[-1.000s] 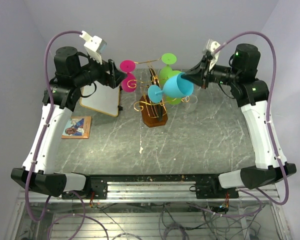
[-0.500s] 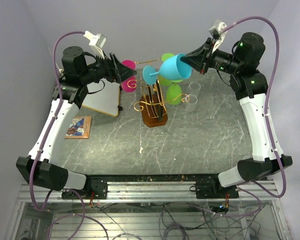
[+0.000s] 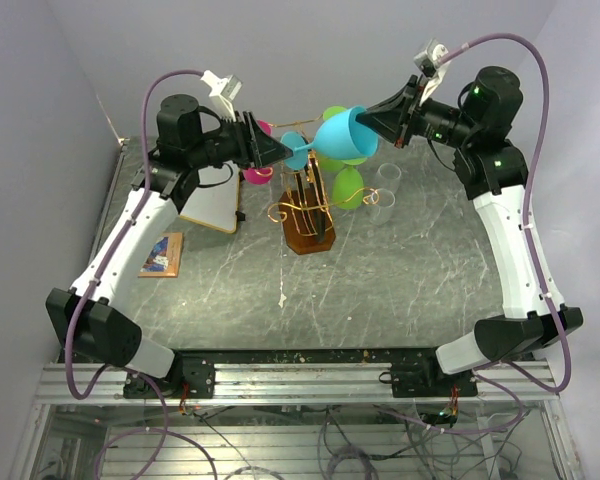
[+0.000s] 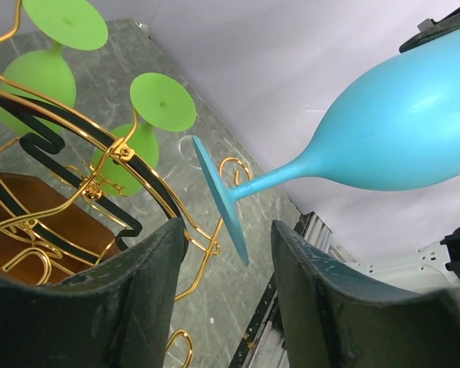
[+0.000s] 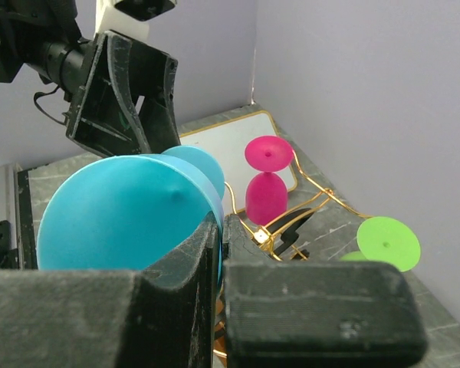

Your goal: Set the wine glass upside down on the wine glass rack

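Two end effectors meet on one item, held in the air at 12 o'clock of the worktop (image 3: 380,270).

Item: blue wine glass (image 3: 345,135), lying nearly level. Its foot points to 9 o'clock and its bowl mouth to 3 o'clock. It is above the wine glass rack (image 3: 310,232), clear of it and not yet hung.

Right end effector (image 3: 375,118): closed to a narrow slit on the bowl's rim wall, one finger inside and one outside, carrying the glass's whole weight.

Left end effector (image 4: 228,230): about half open, closing, and holding nothing. The foot disc sits edge-on between the fingers where the stem begins. No pad appears to touch it, though the wrist view cannot quite settle this.

Rack: gold wire on a brown base, near the worktop's centre. Green glasses (image 3: 345,185) hang foot-up at its 3 o'clock side, and a pink glass (image 5: 266,192) at its 9 o'clock side.

Step in hand, as judged: a handover, with the left arm lined up to take the stem.

Next move calls for: the left fingers closing squarely on the stem just behind the foot. The right should let go only once that hold is firm. The glass can then be turned bowl-down and its foot slid into a free scroll arm without knocking the glasses already hanging there.
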`<state>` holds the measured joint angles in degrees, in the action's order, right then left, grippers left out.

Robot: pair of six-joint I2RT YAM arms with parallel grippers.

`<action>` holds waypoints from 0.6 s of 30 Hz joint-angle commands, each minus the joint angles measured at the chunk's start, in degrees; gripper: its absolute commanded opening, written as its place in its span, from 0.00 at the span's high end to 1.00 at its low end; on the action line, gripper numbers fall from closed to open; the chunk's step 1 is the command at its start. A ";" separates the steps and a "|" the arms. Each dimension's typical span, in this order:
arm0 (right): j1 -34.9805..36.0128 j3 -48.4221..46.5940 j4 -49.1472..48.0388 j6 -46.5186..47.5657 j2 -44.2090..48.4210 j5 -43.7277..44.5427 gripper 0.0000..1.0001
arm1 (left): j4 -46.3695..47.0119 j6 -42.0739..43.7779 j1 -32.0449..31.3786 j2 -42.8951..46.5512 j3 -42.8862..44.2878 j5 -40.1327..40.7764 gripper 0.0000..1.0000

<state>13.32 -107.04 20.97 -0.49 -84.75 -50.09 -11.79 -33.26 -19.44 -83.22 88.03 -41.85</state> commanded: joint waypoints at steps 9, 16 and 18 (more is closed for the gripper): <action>1.69 1.41 -0.55 2.08 0.46 2.07 1.00 | 2.30 -1.37 -1.47 -1.96 1.25 -0.73 0.62; 2.85 2.71 0.37 4.94 0.38 3.58 1.00 | 2.50 0.50 -1.56 -1.50 1.08 -1.02 0.93; 2.83 2.72 0.83 5.74 0.39 3.95 1.00 | 1.57 1.78 -1.52 -0.98 1.24 -0.12 0.93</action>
<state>15.86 -105.30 21.08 3.16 -84.73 -47.97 -11.77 -34.02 -20.32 -85.36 88.05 -40.23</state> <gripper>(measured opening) 0.015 0.092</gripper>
